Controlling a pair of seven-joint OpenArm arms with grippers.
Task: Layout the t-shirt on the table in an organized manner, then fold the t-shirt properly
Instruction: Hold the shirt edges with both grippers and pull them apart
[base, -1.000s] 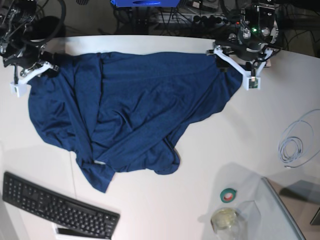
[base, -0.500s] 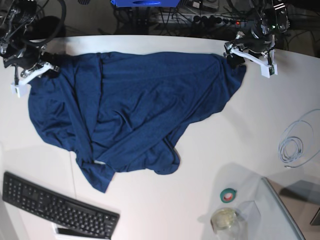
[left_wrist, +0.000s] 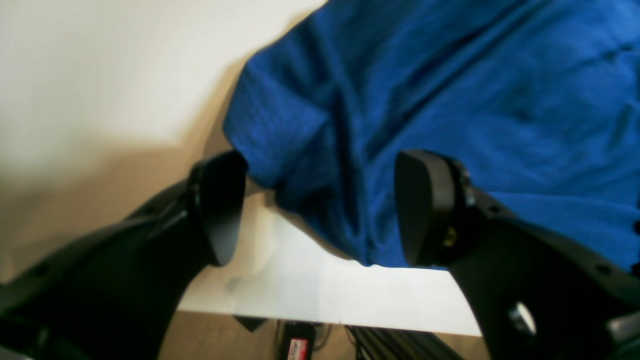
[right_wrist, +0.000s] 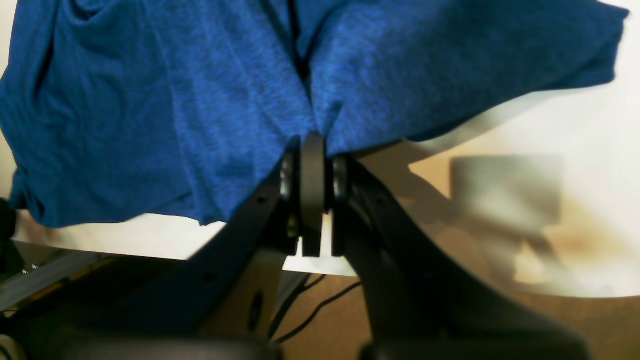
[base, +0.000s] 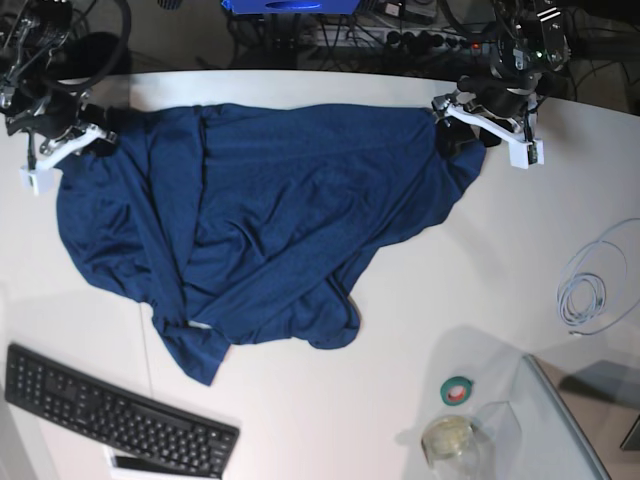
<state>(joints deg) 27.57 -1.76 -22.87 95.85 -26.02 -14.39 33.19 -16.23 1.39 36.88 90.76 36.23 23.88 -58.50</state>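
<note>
While the t-shirt (base: 260, 230) lies rumpled across the far half of the table (base: 400, 330), the right gripper (right_wrist: 312, 150) pinches its edge, jaws pressed together; the left gripper (left_wrist: 320, 205) stands spread astride a corner, seemingly not gripping it.
</note>
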